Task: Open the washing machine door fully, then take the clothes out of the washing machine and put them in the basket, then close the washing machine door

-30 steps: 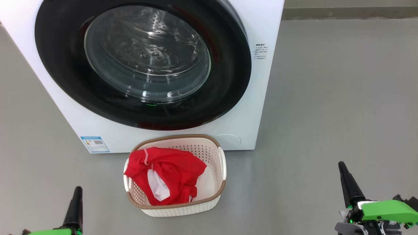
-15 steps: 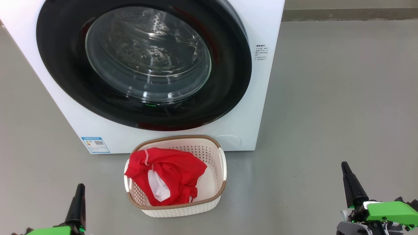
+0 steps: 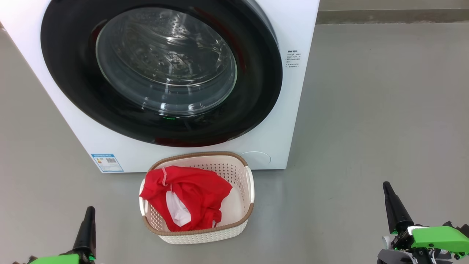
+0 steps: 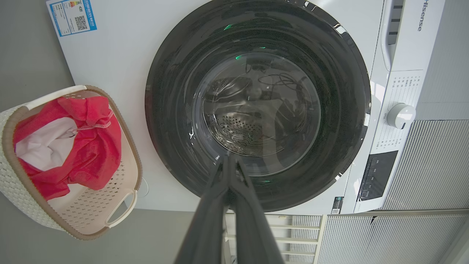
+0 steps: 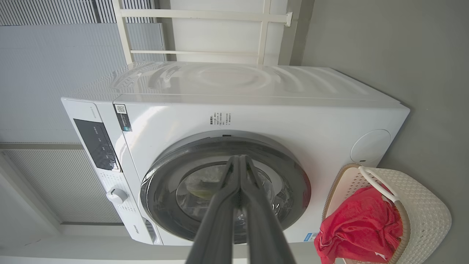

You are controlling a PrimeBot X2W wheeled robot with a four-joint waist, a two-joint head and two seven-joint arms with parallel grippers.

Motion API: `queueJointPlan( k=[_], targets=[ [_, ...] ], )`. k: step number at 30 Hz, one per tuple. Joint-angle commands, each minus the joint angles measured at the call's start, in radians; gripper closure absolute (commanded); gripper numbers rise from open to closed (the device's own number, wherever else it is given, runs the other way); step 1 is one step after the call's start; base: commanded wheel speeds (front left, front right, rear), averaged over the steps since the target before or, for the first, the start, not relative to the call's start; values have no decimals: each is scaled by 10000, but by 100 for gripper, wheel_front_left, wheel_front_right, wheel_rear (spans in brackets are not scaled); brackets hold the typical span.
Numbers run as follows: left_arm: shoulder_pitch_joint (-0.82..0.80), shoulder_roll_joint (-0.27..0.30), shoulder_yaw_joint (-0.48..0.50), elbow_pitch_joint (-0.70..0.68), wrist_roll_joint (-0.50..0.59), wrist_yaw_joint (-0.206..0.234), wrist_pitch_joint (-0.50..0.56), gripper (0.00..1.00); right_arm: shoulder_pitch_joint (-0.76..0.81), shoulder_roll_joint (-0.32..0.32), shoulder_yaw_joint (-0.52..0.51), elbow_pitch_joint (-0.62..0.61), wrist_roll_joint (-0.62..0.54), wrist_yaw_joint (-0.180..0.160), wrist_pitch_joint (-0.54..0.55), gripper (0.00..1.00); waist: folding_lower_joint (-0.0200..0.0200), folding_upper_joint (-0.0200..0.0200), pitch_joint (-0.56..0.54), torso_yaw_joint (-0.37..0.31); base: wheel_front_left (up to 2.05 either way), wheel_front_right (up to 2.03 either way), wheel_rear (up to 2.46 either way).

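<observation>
Both tools are pinched fully shut and hold nothing. Your left tool (image 3: 89, 214) sits at the lower left of the head view, its dark fingers pressed together and pointing toward the washing machine (image 3: 300, 91). Your right tool (image 3: 386, 190) sits at the lower right in the same way, over bare grey floor (image 3: 366, 110). Neither one touches anything.

You have the washing machine door (image 3: 165, 69) closed flat against the white front, its glossy black ring around the bulging glass window. Through the glass you can see the perforated steel drum.

You find the clothes (image 3: 194, 194), a bunched red heap with a white inner patch, lying in the left half of the basket (image 3: 205, 236). One red fold drapes over its left rim. The basket stands on the floor just in front of the machine, below the door's lower edge and between your two tools, nearer the left one.

To your right the floor runs wide and open past the machine's right edge. To your left a narrower strip of floor lies beside the machine.

On the machine's front you see a blue label (image 3: 107, 162) at the lower left and a round cover (image 3: 255, 157) just behind the basket's far rim. The left wrist view shows a control knob (image 4: 401, 115) on the panel beside the door. The right wrist view shows a white rack (image 5: 205, 14) behind the machine.
</observation>
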Motion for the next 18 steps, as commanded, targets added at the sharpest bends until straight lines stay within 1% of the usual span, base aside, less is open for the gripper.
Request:
queueJointPlan(
  k=[1, 18],
  targets=[
    [-381, 151, 356, -192, 10, -115, 51, 100, -103, -23, 228, -306, 47, -7, 73, 100, 0, 0, 0, 0, 0, 0, 0],
    [-381, 144, 365, -193, 18, -115, 59, 100, -103, -20, 223, -305, 43, -7, 76, 100, 0, 0, 0, 0, 0, 0, 0]
  ],
)
